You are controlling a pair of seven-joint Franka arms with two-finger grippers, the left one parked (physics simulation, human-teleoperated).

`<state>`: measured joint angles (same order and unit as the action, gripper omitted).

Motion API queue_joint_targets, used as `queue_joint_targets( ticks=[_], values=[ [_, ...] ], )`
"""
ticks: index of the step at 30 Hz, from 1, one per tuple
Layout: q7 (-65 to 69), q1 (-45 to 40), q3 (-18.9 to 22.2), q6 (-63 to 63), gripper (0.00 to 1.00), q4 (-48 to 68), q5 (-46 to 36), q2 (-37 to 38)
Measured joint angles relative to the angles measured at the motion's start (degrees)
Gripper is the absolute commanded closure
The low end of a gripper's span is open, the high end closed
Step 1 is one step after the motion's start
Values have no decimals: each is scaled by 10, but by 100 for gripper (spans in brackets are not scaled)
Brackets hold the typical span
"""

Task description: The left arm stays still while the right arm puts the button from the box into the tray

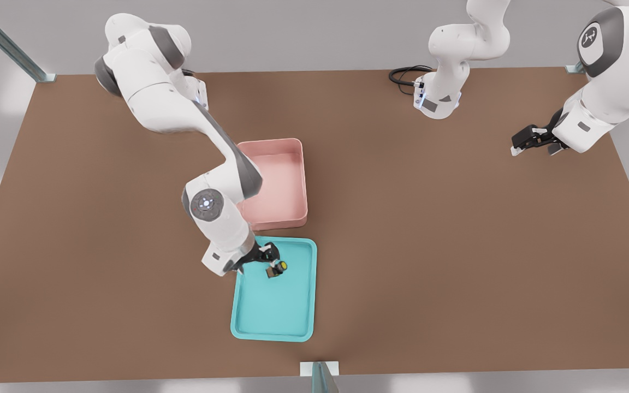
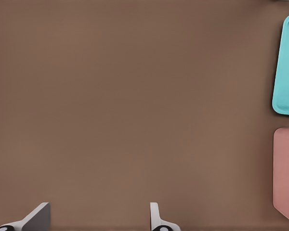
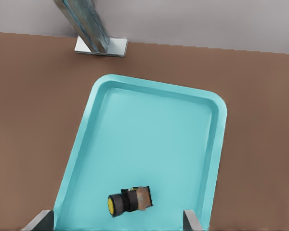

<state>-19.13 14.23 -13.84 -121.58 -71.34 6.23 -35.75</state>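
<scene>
My arm (image 1: 221,213) hides the box's (image 1: 287,180) near corner and the tray's (image 1: 273,311) corner beside it. My gripper's (image 3: 118,222) fingers are cut off beside the button (image 3: 127,202).

a simulated robot lab bench: bare brown table (image 1: 456,245), grey walls, metal frame posts (image 1: 322,376), white arms bolted on.

Brown matte tabletop (image 1: 456,229) fills the front view, plain grey wall behind at 12 o'clock. Metal frame post (image 1: 3,41) with foot bracket at 10 o'clock corner, another post (image 1: 322,376) at 6 o'clock edge. Black cable loop (image 1: 404,76) at 1 o'clock. Soft, even light.
</scene>
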Motion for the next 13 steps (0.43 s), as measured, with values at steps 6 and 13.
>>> queue_joint_targets(
  ticks=[6,13],
  values=[
    [69,-103,72,263,0,-36,-8,206],
    [122,-100,101,391,0,-106,-25,277]
  ],
)
